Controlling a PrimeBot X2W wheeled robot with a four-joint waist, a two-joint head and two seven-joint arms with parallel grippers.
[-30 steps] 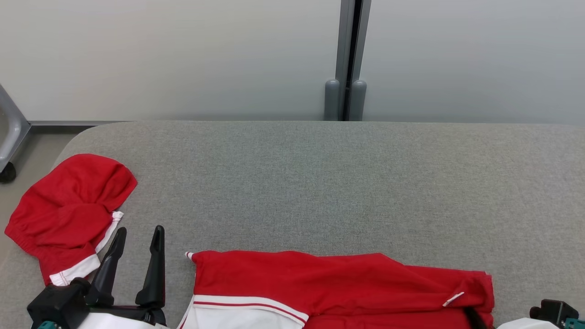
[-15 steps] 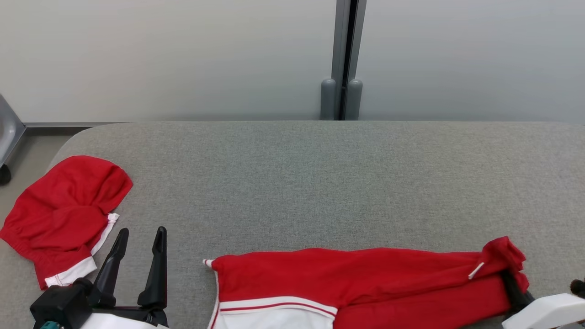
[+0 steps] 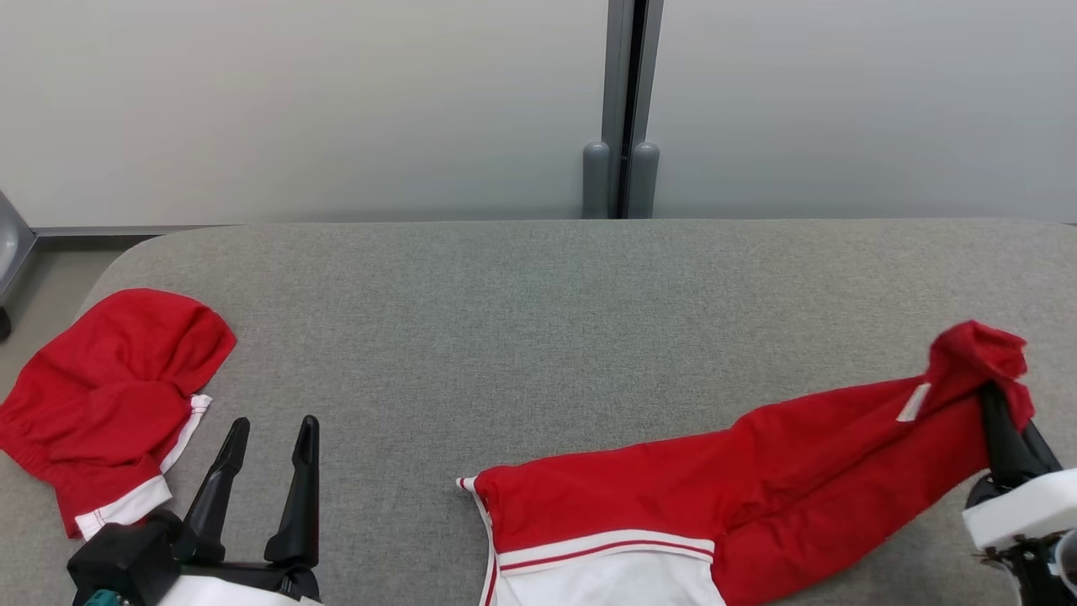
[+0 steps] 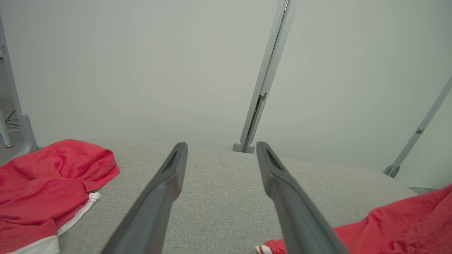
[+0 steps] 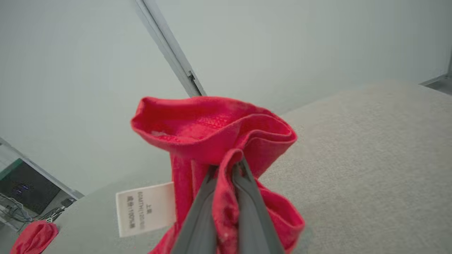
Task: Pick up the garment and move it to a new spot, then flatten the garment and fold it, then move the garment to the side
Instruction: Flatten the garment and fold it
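Grey surface (image 3: 538,320), garment (image 3: 757,480) partly below frame.

A crumpled red cloth (image 3: 114,396) is lying at the left edge of the grey padded table (image 3: 538,320); a grey post (image 3: 623,101) is standing behind its far edge.

Back wall (image 3: 336,101): pale grey-white panels, matte, evenly lit, no hard shadows. Vertical grey metal post (image 3: 623,84) splits the panels. Two rounded grey caps (image 3: 596,181) sit at its foot, just behind the table's far edge. Table (image 3: 538,303): grey woven fabric top, rounded left corner. Greyish-beige floor (image 3: 50,269) to its left, with a grey metal frame leg (image 3: 13,248). Left wrist view: slanted grey strut (image 4: 420,137) against the wall at right.
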